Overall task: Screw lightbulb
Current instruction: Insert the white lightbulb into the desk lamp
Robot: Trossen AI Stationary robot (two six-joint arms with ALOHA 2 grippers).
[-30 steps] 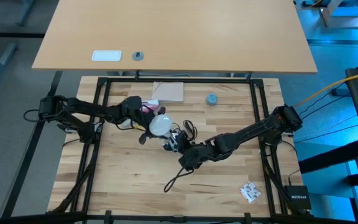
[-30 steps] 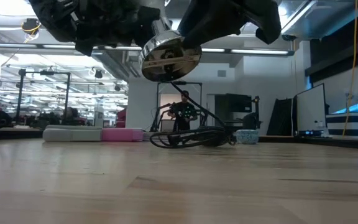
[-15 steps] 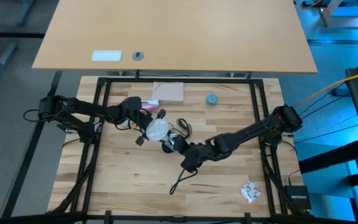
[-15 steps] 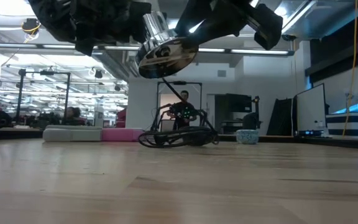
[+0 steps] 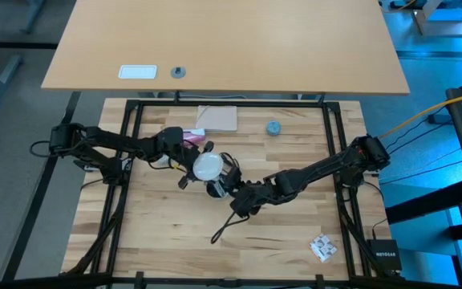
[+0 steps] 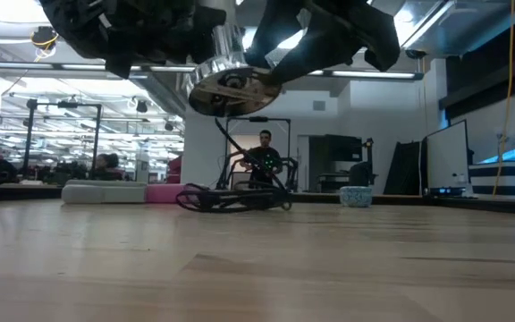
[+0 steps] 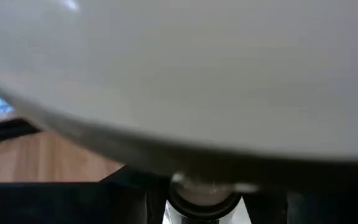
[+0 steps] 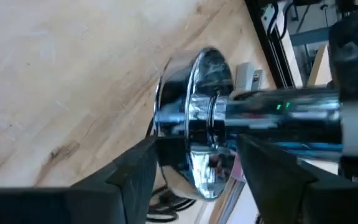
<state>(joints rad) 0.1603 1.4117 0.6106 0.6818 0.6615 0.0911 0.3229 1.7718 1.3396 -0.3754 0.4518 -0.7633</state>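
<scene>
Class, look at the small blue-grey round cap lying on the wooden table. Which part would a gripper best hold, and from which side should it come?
Probably the cap's rim, from straight above, fingers closing across its width. It looks low and round, lies flat on the table, and has bare wood all around it, so a descent from above seems unobstructed; a sideways approach would offer little height to pinch.

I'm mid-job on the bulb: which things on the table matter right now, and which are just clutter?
In the job:
- lightbulb, held by the left gripper
- silvery socket with black cord, held off the table by the left gripper

Lying about:
- blue-grey cap
- tan pad
- crumpled wrapper
</scene>
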